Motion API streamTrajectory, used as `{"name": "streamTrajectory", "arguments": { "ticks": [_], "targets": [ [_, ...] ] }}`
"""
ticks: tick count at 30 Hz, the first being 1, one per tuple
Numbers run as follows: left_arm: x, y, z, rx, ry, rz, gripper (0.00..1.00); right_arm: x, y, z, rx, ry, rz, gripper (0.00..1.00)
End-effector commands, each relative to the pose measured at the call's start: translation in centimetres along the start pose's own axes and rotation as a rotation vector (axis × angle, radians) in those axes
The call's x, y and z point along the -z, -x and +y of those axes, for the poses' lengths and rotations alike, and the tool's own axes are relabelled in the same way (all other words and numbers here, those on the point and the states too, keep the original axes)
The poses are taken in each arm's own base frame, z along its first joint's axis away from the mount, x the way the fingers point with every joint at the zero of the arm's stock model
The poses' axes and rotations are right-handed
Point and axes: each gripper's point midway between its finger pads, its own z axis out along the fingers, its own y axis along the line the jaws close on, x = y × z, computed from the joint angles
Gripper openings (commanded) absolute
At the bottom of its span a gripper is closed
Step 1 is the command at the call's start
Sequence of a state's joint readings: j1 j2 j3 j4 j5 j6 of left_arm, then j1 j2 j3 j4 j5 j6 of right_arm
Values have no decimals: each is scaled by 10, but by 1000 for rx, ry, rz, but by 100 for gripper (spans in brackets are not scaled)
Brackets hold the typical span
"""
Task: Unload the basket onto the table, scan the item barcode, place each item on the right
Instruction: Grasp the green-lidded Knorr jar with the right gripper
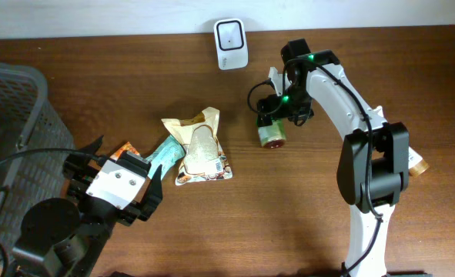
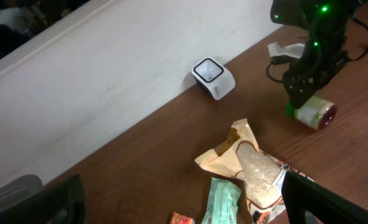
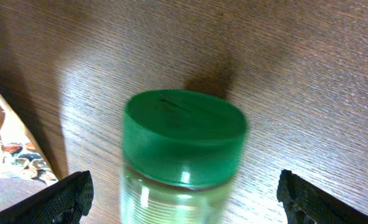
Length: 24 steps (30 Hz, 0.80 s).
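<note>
1. Right claw (image 3: 185, 194) hovers over a green-capped bottle (image 3: 184, 134) lying on the table (image 1: 289, 219); scan apparently not yet done, with gripping, lifting and showing it to the white scanner (image 1: 231, 34) just beyond the claw all left
2. Its fingers (image 3: 65, 196) stand wide apart either side of the bottle, touching nothing, holding nothing
3. Left claw (image 2: 184, 205), well off to its side, gapes wide and empty near snack packets (image 1: 198, 146)

Lower half of bottle (image 3: 182, 155) beyond frame edge
</note>
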State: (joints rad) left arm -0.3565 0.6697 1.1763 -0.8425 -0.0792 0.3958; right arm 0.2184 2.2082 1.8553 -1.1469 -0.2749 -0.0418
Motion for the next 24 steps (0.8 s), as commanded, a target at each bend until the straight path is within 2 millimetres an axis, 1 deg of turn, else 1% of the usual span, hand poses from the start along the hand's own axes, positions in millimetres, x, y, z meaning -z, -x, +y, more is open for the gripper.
{"name": "streamTrajectory", "arguments": {
  "ticks": [1, 2, 3, 5, 6, 7, 10, 11, 12, 13, 14, 15, 16, 17, 18, 22, 24],
  "targets": [
    [-1, -1, 2, 19, 10, 6, 99, 3, 5, 5, 11, 17, -14, 93],
    [-1, -1, 2, 19, 10, 6, 99, 3, 5, 11, 17, 43, -15, 93],
    [-1, -1, 2, 19, 10, 6, 99, 1, 5, 21, 33, 65, -14, 93],
    [-1, -1, 2, 19, 10, 6, 99, -1, 4, 31, 54, 71, -8, 93],
    [-1, -1, 2, 27, 10, 6, 99, -2, 3, 44, 66, 114, -4, 93],
    [-1, -1, 2, 31, 10, 6, 99, -3, 2, 52, 74, 140, -1, 93],
    [-1, 0, 2, 31, 11, 4, 99, -6, -5, 68, 101, 149, 26, 92],
    [-1, 0, 3, 31, 11, 3, 99, -8, -7, 75, 115, 150, 33, 89],
    [-1, 0, 3, 31, 11, 3, 99, -9, -7, 77, 121, 151, 35, 88],
    [-1, 0, 3, 31, 11, 3, 99, -9, -7, 77, 123, 142, 35, 86],
    [-1, 0, 3, 31, 11, 3, 99, -10, -7, 71, 123, 111, 35, 85],
    [-1, 0, 3, 31, 11, 3, 99, -11, -9, 57, 151, 22, 44, 85],
    [-1, 0, 3, 31, 11, 3, 99, -12, -13, 53, 203, -20, 64, 84],
    [-1, 0, 3, 31, 12, 2, 99, -13, -14, 48, 217, -61, 70, 84],
    [-1, 0, 3, 31, 12, 2, 99, -14, -11, 45, 275, -108, 65, 84],
    [-1, 0, 2, 35, 11, 2, 99, -18, 3, 49, 359, -114, 13, 84],
    [-1, 0, 2, 35, 11, 2, 99, -28, 3, 49, 384, -113, 24, 84]
  ]
}}
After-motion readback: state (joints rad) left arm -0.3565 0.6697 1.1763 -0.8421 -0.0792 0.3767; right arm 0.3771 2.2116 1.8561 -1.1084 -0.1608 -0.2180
